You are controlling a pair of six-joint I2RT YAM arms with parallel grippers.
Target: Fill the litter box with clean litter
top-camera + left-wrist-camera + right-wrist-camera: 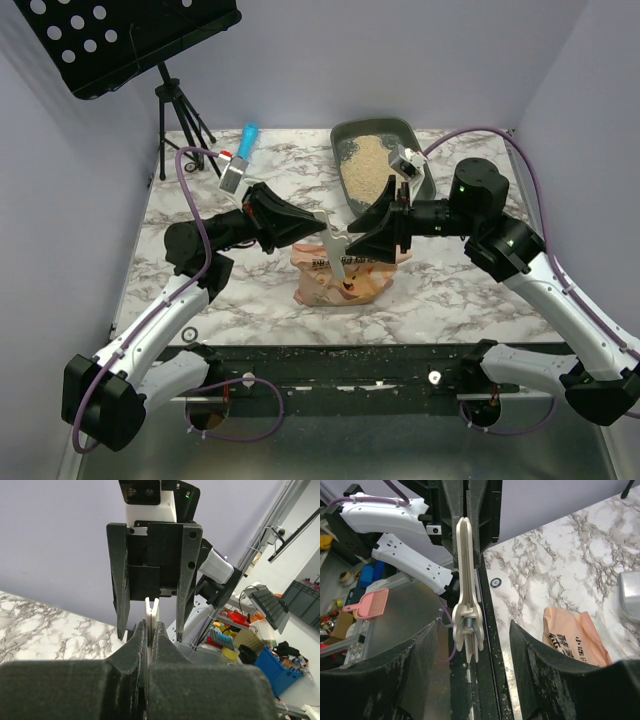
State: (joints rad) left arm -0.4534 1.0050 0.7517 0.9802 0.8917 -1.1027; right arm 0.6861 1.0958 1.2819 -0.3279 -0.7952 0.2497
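The dark grey-green litter box (415, 135) stands at the back right with a pile of pale beige clean litter (365, 165) in it. The orange printed bag (340, 280) lies mid-table and also shows in the right wrist view (575, 635). My left gripper (318, 235) is shut on a pale plastic bag clip (332, 250) above the bag; the clip (152, 609) sticks out between its fingers. My right gripper (357, 240) faces it, open, with the clip (465, 590) hanging between its spread fingers (420, 650), apart from both.
A blue-handled tool (247, 135) lies at the back, left of the box. A black music stand (130, 40) on a tripod (175, 120) stands at the back left. A silvery object (630, 597) lies beside the bag. Litter grains dot the black front rail (330, 352).
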